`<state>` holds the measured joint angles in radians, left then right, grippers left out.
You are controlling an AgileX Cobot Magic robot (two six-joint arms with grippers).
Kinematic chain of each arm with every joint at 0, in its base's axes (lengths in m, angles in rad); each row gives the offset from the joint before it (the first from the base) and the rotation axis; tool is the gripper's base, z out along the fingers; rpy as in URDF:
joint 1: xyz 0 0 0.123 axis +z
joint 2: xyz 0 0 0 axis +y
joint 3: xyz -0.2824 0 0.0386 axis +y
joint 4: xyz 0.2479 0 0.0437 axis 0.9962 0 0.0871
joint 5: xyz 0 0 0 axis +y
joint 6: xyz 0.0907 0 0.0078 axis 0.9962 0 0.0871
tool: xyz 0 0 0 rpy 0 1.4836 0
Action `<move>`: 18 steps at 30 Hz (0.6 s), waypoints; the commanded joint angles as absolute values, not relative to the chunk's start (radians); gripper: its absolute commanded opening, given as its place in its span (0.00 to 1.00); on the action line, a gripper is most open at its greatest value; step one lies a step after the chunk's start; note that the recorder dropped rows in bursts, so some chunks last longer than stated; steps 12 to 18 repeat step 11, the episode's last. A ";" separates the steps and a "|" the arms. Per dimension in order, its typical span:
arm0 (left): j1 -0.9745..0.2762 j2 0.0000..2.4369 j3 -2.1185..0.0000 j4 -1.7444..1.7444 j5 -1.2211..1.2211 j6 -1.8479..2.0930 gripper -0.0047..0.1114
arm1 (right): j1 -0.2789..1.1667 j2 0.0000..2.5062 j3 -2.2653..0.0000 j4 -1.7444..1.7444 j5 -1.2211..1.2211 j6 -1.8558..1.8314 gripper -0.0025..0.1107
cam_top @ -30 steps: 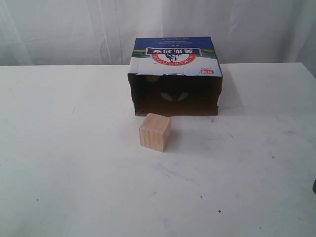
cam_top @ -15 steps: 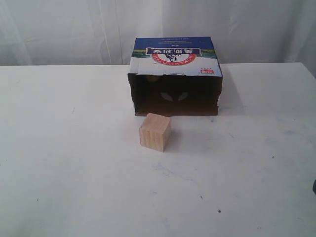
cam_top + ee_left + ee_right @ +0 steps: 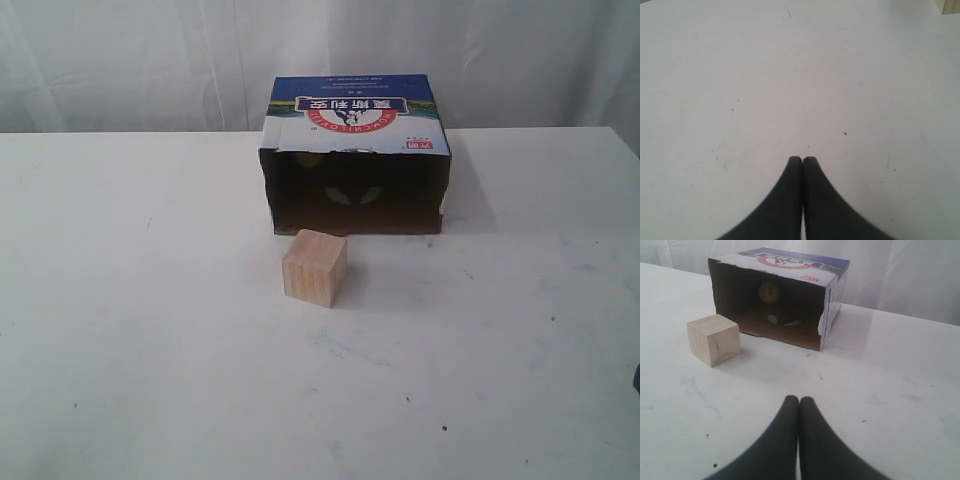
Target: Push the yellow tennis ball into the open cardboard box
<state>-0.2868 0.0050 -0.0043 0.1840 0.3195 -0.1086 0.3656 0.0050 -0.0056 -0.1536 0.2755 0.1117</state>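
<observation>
R fingers (image 3: 790, 415) pressed together, empty, L fingers (image 3: 792, 172) same, yellow tennis ball (image 3: 769, 292) well ahead inside cardboard box (image 3: 800, 262)

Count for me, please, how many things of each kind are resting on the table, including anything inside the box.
Cardboard box: 1
Wooden cube: 1
Tennis ball, yellow, inside the box: 1
Total: 3
</observation>
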 commanded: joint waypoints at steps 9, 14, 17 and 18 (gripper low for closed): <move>-0.292 0.000 0.000 0.187 0.330 -0.106 0.04 | 0.357 0.000 0.000 -0.153 0.268 0.120 0.02; -0.292 0.000 0.000 0.187 0.330 -0.106 0.04 | 0.357 0.000 0.000 -0.153 0.268 0.120 0.02; -0.292 0.000 0.000 0.187 0.330 -0.106 0.04 | 0.357 0.000 0.000 -0.153 0.268 0.120 0.02; -0.292 0.000 0.000 0.187 0.330 -0.106 0.04 | 0.357 0.000 0.000 -0.153 0.268 0.120 0.02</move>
